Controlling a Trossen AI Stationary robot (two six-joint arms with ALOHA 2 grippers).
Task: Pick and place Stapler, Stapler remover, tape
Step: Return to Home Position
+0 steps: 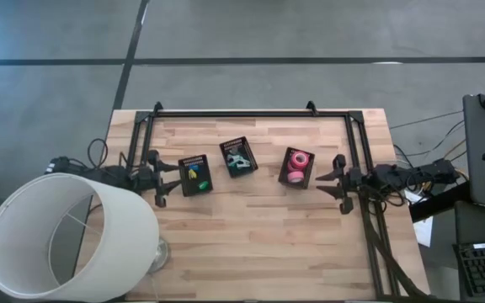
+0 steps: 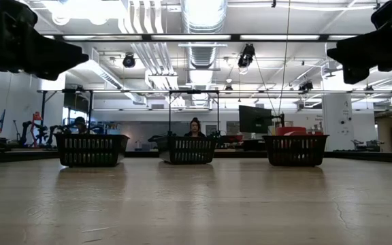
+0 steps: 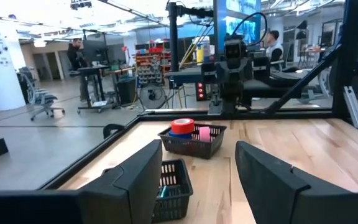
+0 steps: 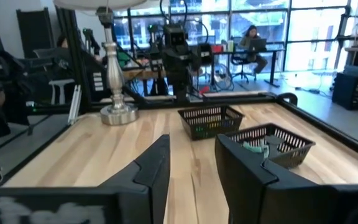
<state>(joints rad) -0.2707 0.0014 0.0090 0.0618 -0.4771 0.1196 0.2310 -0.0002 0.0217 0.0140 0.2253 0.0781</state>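
High view: we find the tape (image 1: 297,165) in the right bin (image 1: 285,180) on the counter (image 1: 268,244). Low view: red at its rim, probably tape. Wrist views: left pincer (image 3: 197,147) and right pincer (image 4: 192,140) stand released, empty (both near bins). Risk: a low swing home clips one.

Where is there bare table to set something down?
Bare wood: in front of the bin row, between lamp and right arm; also behind it, to the frame bar. Crowded: that row, flanked by left gripper and right gripper.
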